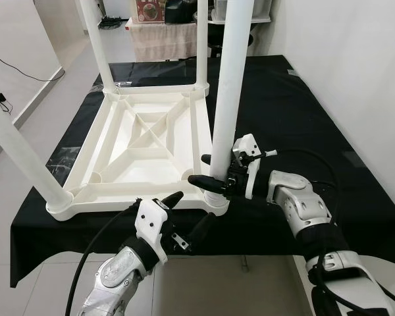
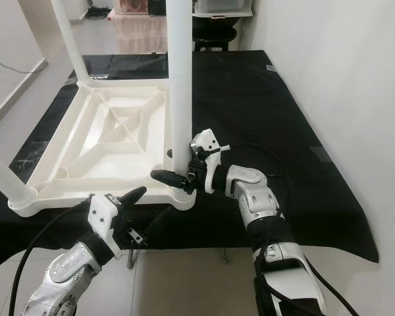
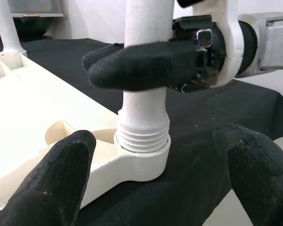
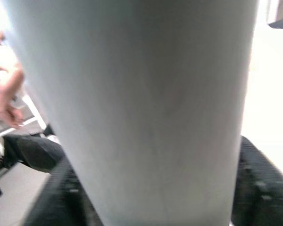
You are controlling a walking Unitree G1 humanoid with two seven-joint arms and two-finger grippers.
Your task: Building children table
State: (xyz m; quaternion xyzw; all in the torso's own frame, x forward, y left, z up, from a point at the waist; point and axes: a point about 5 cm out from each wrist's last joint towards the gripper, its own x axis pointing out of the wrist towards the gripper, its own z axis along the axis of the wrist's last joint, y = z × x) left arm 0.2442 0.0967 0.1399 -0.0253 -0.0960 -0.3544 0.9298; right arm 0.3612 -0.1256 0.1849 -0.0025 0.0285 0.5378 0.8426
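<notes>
Right tool (image 1: pixel 207 170) around table leg (image 1: pixel 225 99), left tool (image 1: pixel 187 217) spread

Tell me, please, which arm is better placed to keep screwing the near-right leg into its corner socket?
The right: its gripper is clamped around the leg just above the socket. The left gripper hangs open before the table edge.

white tabletop (image 1: pixel 141 141) | upside down on black cloth | legs (image 1: pixel 227 85) upright

Upturned tabletop (image 1: pixel 145 141) on the black cloth (image 1: pixel 303 112), legs (image 1: pixel 225 92) upright at its corners
</notes>
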